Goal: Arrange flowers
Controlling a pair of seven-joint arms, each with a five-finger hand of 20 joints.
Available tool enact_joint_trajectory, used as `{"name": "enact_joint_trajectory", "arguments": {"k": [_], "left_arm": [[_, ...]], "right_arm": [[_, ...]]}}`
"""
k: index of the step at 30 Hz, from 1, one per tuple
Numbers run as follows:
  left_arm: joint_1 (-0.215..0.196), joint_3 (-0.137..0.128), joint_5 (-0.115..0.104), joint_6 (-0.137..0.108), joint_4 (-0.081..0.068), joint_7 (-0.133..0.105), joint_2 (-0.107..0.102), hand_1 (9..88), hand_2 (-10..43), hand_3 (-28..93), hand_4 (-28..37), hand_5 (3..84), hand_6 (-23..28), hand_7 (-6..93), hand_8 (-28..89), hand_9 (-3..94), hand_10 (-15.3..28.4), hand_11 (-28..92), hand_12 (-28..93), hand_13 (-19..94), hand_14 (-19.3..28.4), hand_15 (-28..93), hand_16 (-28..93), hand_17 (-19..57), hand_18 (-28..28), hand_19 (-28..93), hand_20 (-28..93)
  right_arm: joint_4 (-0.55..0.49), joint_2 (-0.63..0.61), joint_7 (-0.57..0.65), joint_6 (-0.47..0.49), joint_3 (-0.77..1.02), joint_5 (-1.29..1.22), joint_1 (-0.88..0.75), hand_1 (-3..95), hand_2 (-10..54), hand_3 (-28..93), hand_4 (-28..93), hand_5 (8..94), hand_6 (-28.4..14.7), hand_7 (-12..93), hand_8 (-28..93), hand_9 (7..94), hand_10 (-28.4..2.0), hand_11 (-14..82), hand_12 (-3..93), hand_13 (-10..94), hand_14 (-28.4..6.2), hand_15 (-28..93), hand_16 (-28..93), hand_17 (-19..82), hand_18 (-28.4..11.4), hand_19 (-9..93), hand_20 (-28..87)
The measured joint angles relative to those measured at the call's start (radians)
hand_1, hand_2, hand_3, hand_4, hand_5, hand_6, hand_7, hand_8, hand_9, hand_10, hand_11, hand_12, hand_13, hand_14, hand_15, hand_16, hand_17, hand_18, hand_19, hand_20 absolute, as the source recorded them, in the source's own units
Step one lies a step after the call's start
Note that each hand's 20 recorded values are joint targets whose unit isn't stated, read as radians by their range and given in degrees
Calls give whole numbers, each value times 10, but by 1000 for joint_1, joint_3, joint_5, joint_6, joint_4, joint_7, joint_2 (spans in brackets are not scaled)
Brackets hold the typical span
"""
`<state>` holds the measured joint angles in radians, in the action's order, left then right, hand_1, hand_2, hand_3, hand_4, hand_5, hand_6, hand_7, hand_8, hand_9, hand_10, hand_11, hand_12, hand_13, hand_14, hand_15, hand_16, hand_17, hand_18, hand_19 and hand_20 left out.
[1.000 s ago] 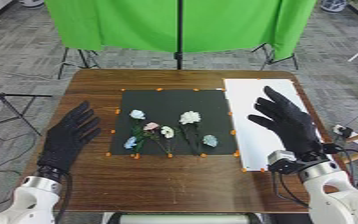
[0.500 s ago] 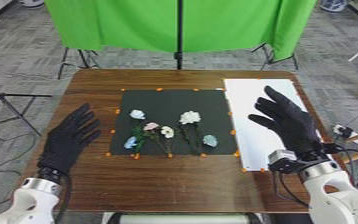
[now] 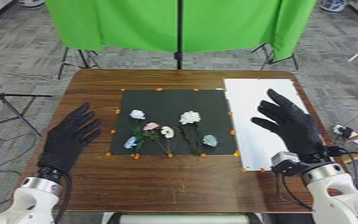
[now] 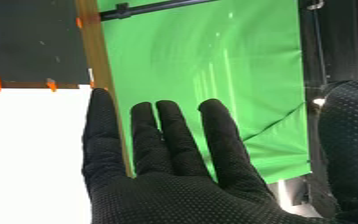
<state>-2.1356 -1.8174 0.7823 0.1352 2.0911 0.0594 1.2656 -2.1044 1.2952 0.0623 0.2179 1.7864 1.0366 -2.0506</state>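
On the mat [image 3: 158, 102], the largest flower [image 3: 190, 117] points away, stem [image 3: 197, 139] nearer.

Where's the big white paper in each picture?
Head view: the white paper runs beside the dark mat, partly behind the right hand.
Right wrist view: it's the bright white patch next to that hand.
Shared landmark: the orange bits between paper and mat.

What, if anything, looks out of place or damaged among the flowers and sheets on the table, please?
Nothing stands out: the flowers lie on the black sheet, the white sheet lies alongside it, and the open left hand and right hand touch no flower.
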Motion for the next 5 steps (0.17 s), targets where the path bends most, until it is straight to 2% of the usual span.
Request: {"name": "enact_joint_trajectory", "arguments": {"k": [5], "left_arm": [[-4,-4,0,9,0,5,4,245,11,739,-283,239,29,244,-133,168,106,248,134,122,138,347,-34,-126,210,485,45]], "right_arm": [[0,-1,2,-1,-6,5,-1,129,-34,842,-273,282,-48,112,-93,278,-129,74,222,205,-102,51,372,14,-195,425,210]]}}
